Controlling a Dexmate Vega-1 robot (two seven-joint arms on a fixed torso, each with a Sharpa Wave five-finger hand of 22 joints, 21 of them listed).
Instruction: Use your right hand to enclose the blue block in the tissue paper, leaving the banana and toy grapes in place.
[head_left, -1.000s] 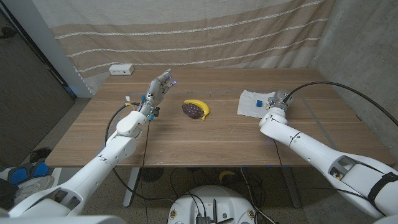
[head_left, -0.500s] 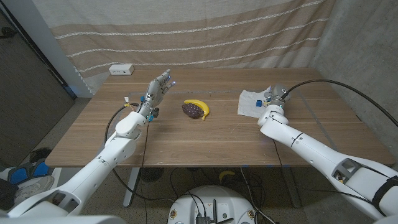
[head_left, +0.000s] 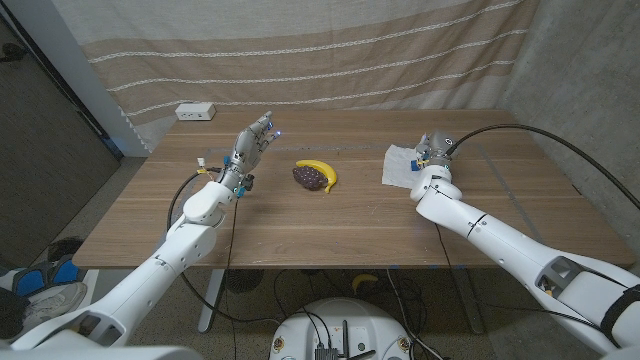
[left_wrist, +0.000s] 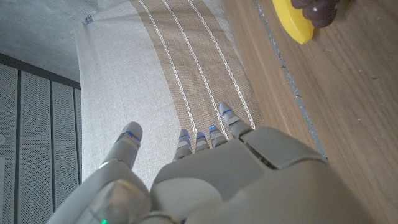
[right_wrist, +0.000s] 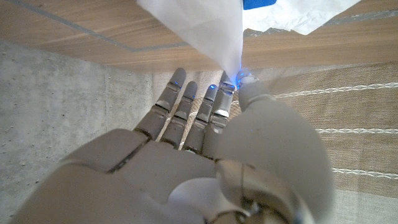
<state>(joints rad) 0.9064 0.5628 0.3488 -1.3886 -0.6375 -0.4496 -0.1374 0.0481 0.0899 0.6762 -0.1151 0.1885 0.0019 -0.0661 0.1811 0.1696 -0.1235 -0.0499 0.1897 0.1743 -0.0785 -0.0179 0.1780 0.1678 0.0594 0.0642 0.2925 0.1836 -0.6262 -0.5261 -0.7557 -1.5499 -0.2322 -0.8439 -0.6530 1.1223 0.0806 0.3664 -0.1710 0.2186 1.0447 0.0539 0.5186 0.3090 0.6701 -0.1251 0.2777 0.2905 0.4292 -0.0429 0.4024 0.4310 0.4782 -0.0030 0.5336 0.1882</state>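
While the right hand (head_left: 428, 152) pinches a corner of the tissue paper (head_left: 403, 165) between thumb and a fingertip, I have that corner lifted off the table (head_left: 300, 225); the right wrist view shows the sheet (right_wrist: 205, 28) hanging as a taut white flap from the fingertips (right_wrist: 225, 93), other fingers fairly straight. Blue block (right_wrist: 261, 3) peeks out at the frame edge, sitting on the tissue; in the head view it's visible just left of the right hand's fingers. Fold looks begun, block not yet covered.

Left hand (head_left: 255, 135) is raised over the table's left side, fingers spread, holding nothing. Banana (head_left: 322, 170) and toy grapes (head_left: 311, 177) are touching each other mid-table, well apart from the tissue.

Risks from here:
- Pinch is at the very tip of the corner. Thin paper could slip out or tear if I pull too hard.
- Dragging the flap sideways instead of over could slide the whole sheet, block riding w/ it, off toward the table's edge.
- Block may tip or roll out if the sheet tilts under it.
- Flap may spring back open once let go; needs pressing down.
- Fruit prob safe unless I sweep the arm wide.
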